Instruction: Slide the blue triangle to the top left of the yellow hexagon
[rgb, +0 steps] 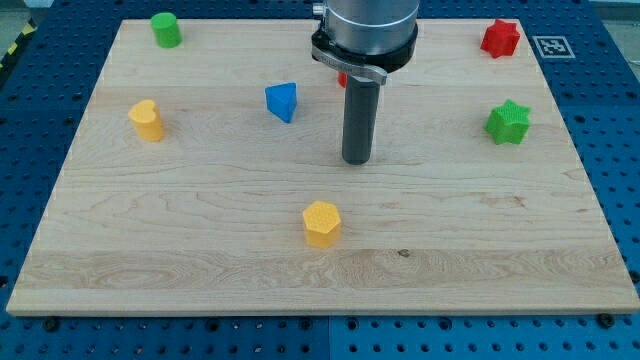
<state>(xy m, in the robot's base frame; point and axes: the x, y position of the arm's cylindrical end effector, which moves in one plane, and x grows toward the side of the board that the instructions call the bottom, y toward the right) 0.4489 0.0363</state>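
Observation:
The blue triangle (283, 101) lies on the wooden board (200, 250), left of centre in the upper half. The yellow hexagon (322, 223) sits below centre, down and a little right of the triangle. My tip (357, 160) rests on the board near the middle, to the right of and slightly below the blue triangle, apart from it, and above the yellow hexagon.
A yellow block (147, 120) lies at the left. A green cylinder (166, 29) is at the top left. A red star (500, 38) is at the top right, a green star (508, 122) below it. A small red piece (342, 77) shows behind the rod.

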